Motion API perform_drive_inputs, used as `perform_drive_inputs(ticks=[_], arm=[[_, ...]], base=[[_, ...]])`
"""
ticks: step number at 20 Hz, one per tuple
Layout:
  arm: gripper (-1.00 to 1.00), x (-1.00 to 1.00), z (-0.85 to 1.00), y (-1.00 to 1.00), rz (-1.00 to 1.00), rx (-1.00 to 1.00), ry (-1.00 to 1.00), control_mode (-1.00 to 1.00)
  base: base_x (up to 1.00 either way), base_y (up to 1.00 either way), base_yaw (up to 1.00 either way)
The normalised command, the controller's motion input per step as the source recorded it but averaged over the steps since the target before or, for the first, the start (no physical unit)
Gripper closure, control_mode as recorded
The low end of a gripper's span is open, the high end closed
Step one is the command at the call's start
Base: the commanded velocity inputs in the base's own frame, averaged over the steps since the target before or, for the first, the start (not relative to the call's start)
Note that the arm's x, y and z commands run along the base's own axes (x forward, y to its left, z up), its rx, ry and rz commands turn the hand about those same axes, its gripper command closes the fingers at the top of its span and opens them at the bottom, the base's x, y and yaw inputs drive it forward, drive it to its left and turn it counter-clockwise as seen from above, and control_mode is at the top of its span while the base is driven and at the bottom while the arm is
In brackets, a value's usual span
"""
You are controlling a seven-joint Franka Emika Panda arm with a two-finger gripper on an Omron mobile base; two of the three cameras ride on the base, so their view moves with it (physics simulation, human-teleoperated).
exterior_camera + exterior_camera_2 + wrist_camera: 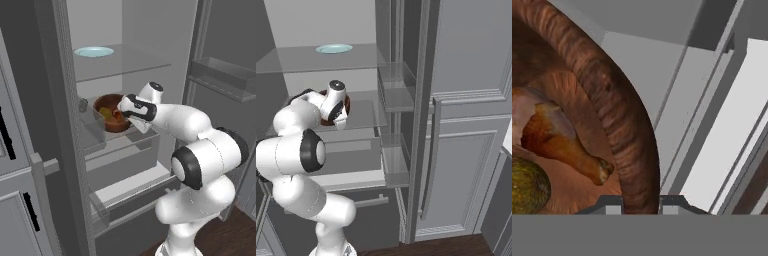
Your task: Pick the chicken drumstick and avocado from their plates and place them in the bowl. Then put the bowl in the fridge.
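1. Final step: deep, dark reddish-brown wooden bowl, holding the golden-brown drumstick and olive-green avocado, sits on the grey fridge's glass shelf.
2. Claw pinches the bowl's rim.
3. Next, in my judgement: release, withdraw.

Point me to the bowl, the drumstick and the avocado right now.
bowl (619, 117), hand view, on its wooden rim.
chicken drumstick (554, 140), hand view, on the golden-brown meat.
avocado (527, 186), hand view, on its green skin.
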Motion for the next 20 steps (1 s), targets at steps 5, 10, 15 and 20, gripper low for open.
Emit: perform_drive_inputs(ticks=[5,10,15,20], arm=[[1.0,0.82,-0.36,0.22,0.0,0.0,0.0,-1.0],[1.0,0.65,-0.33,0.13,0.0,0.0,0.0,-1.0],[1.0,0.5,-0.36,0.03,0.0,0.0,0.0,-1.0],[-1.0,0.07,-0.11,0.16,-0.01,0.0,0.0,-1.0]], base=[[0.0,0.0,0.0],[0.0,0.0,0.0],[0.0,0.0,0.0],[0.0,0.0,0.0]])
